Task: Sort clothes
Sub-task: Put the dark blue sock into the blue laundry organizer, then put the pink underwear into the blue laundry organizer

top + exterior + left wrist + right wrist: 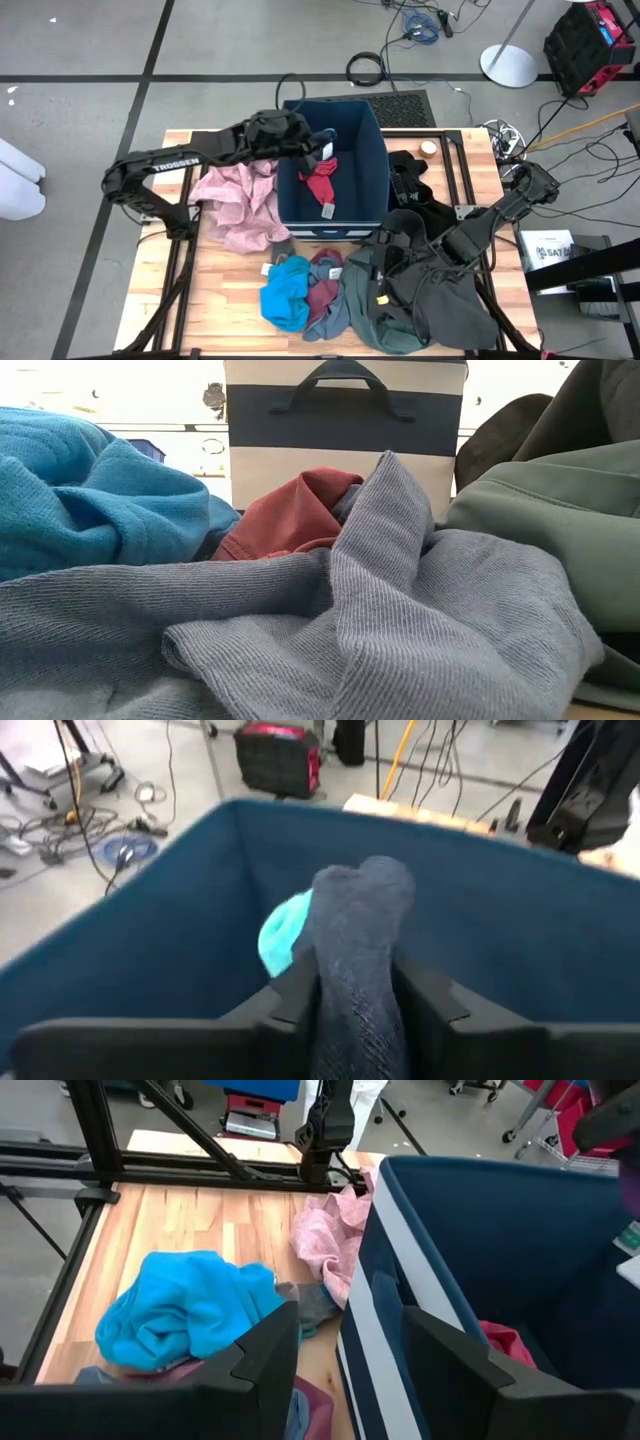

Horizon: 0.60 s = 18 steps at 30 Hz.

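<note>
sock lower end cut off btm edge | bin top cropped

Setting: robotics lab or test bay. Wooden desk bolted into a black metal frame, two arms mounted on it. Grey floor marked with dark tape lines. Loose cables run across it to a coiled blue lead. Red-and-black equipment case and a round white stand base stand nearby.
</note>
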Tool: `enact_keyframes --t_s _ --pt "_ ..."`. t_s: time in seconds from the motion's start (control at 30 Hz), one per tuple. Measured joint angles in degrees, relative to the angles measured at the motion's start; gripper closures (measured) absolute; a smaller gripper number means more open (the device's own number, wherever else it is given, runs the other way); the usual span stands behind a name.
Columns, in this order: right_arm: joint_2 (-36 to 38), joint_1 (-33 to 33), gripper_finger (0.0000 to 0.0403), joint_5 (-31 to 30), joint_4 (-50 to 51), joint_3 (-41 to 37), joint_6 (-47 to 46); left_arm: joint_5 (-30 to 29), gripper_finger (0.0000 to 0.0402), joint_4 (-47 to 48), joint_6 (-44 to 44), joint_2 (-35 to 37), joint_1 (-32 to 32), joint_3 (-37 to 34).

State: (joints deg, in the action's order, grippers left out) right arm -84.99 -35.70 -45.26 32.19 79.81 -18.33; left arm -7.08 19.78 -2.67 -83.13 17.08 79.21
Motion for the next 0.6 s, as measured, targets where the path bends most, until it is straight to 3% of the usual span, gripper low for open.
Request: enact_keyframes --t_s 0.27,0.6 --pt "0.00 -0.03 0.0238 -0.04 0.67 0.00 -0.09 -2.55 0.0222 3.37 -1.50 1.50 -0.04 0.01" --pt "-3.34 0.13 0.0238 1.22 0.61 0.00 -2.58 3.07 0.0213 13.99 -3.94 8.44 -4.82 0.05"
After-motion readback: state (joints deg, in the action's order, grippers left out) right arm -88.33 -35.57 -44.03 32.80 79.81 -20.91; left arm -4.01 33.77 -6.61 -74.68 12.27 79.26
